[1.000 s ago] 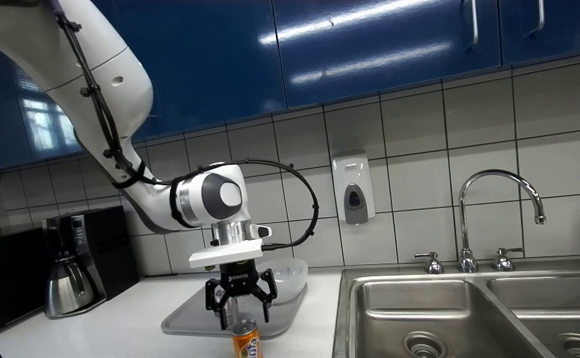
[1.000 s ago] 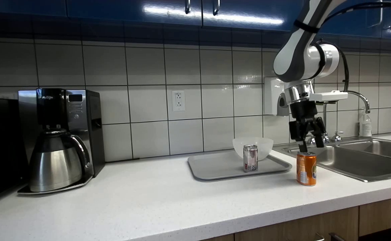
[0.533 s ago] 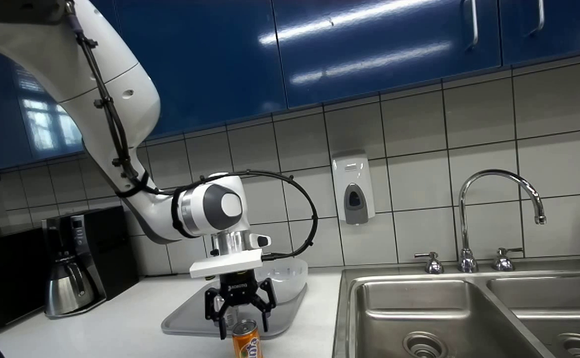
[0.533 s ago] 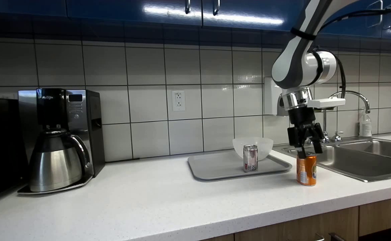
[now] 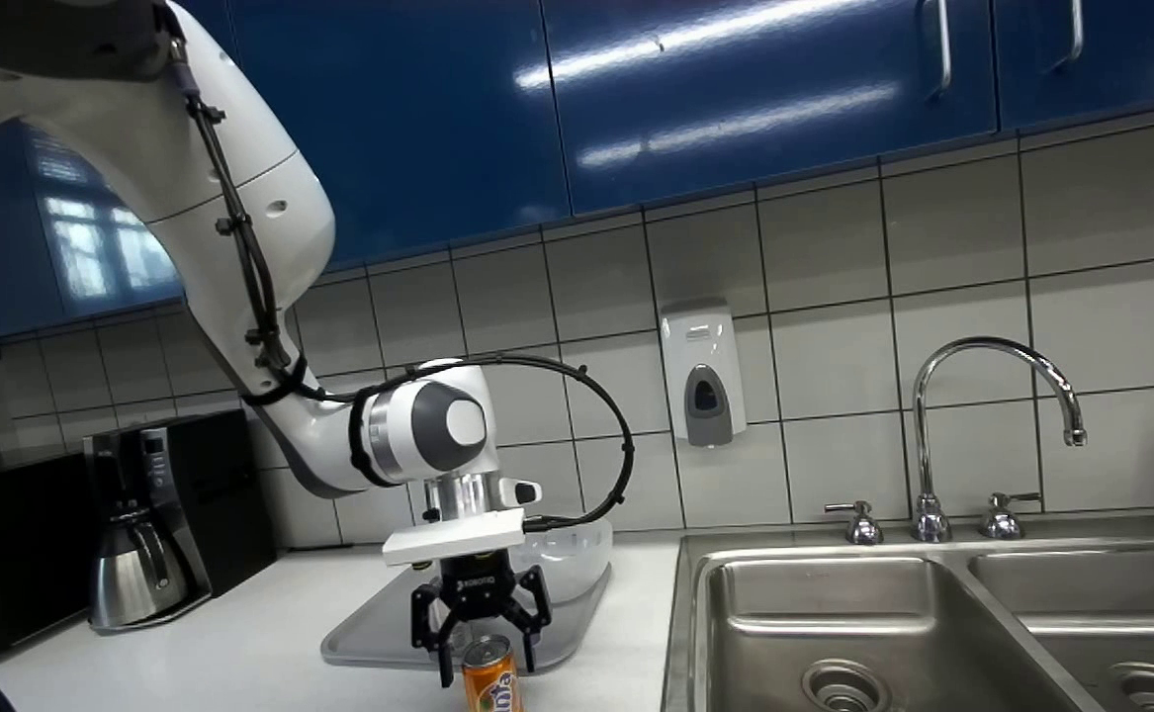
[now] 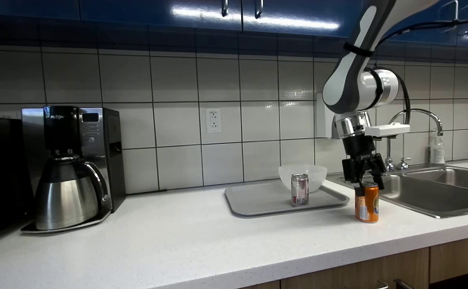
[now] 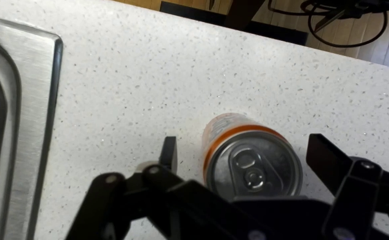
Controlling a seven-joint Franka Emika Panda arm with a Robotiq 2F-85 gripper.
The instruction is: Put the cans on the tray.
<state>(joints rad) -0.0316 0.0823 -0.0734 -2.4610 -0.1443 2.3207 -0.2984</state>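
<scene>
The orange can (image 6: 366, 208) with a silver top stands upright on the counter, to the right of the tray in this exterior view; it also shows in an exterior view (image 5: 493, 684) and in the wrist view (image 7: 254, 163). My gripper (image 5: 488, 670) is open and lowered around the can's top. In the wrist view its fingers (image 7: 244, 150) stand either side of the can, with a gap on both sides. The silvery-grey can (image 6: 299, 190) stands upright on the grey tray (image 6: 254, 205). In an exterior view the gripper hides most of it, above the tray (image 5: 374, 638).
A translucent white bowl (image 6: 318, 176) sits on the tray behind the silvery can. The steel sink (image 5: 687, 633) lies beside the orange can; its edge shows in the wrist view (image 7: 44, 86). A coffee maker with a steel pot (image 6: 69, 196) stands far left. The counter's front edge is near.
My gripper has moved down, from above the orange can to where its fingertips flank the can's top. It stays open. Both cans, the tray and the bowl have not moved.
</scene>
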